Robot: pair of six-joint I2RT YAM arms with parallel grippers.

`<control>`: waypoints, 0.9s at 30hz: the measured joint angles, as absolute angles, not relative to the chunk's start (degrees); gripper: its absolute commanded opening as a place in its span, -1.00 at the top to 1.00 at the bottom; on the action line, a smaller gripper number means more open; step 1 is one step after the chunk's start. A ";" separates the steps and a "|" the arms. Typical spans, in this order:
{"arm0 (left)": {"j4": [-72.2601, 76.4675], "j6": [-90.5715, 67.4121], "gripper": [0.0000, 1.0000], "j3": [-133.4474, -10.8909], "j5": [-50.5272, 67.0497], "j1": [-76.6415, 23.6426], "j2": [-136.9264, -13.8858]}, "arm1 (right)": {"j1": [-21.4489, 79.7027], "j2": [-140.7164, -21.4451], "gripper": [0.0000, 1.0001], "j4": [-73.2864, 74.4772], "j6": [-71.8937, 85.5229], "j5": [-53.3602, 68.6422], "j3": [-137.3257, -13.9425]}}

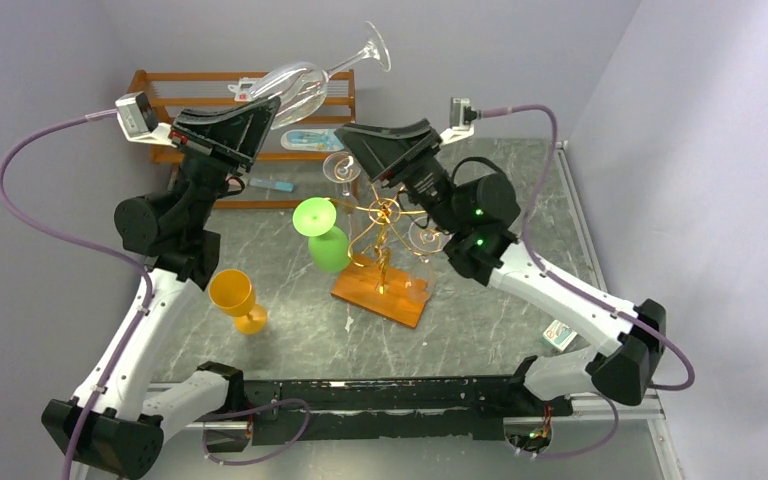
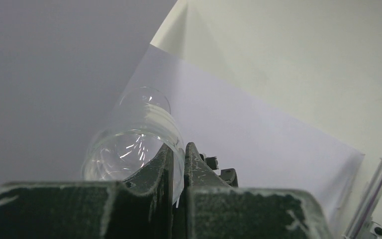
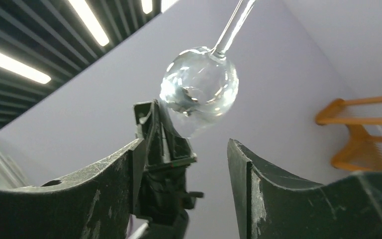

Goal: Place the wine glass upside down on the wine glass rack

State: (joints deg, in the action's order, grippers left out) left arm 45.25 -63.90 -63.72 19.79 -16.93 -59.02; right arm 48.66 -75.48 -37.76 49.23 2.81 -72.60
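My left gripper (image 1: 263, 108) is shut on the rim of a clear wine glass (image 1: 298, 86) and holds it high in the air. The glass lies nearly sideways, with its stem and foot (image 1: 375, 45) pointing up and to the right. In the left wrist view the jaws (image 2: 179, 162) pinch the bowl's wall (image 2: 129, 144). My right gripper (image 1: 353, 140) is open and empty, just right of and below the bowl. In the right wrist view the bowl (image 3: 199, 89) hangs above its spread fingers (image 3: 186, 144). The gold wire wine glass rack (image 1: 385, 232) stands on its orange-brown base (image 1: 378, 292) below.
A green glass (image 1: 322, 238) hangs upside down on the rack's left side, and clear glasses (image 1: 341, 166) (image 1: 426, 236) hang on other arms. A yellow goblet (image 1: 235, 297) stands at the front left. A brown wooden shelf (image 1: 200, 78) is at the back. A small box (image 1: 560, 336) lies right.
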 measured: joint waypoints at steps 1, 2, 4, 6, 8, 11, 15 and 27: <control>46.35 -64.55 0.90 -63.33 19.81 -16.93 -59.00 | 50.02 -76.09 -0.29 -39.57 49.08 1.41 -72.60; 47.33 -65.12 0.90 -63.05 19.88 -16.93 -58.94 | 51.46 -76.86 -0.29 -41.65 48.88 -0.16 -72.64; 48.86 -65.89 0.90 -62.61 20.01 -16.93 -58.65 | 53.80 -78.43 -0.30 -45.21 48.60 -3.18 -73.08; 49.95 -66.48 0.90 -62.02 20.03 -16.93 -58.11 | 55.33 -79.94 -0.31 -48.03 48.18 -5.74 -73.91; 50.39 -66.87 0.90 -61.34 20.12 -16.93 -57.21 | 56.51 -81.52 -0.31 -50.81 47.51 -8.40 -75.02; 51.03 -67.11 0.90 -60.73 20.27 -16.93 -55.99 | 57.58 -83.90 -0.30 -54.46 46.61 -11.29 -76.97; 52.75 -67.79 0.90 -59.57 20.88 -16.93 -54.63 | 58.28 -86.06 -0.23 -57.34 45.82 -13.06 -79.18; 58.08 -70.83 0.90 -57.12 23.40 -16.93 -54.28 | 58.61 -89.17 0.33 -57.39 45.69 -13.58 -85.14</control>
State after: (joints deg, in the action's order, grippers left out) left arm 58.08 -70.83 -57.12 23.40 -16.93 -54.28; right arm 58.61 -89.17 -57.39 45.69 -13.58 -85.14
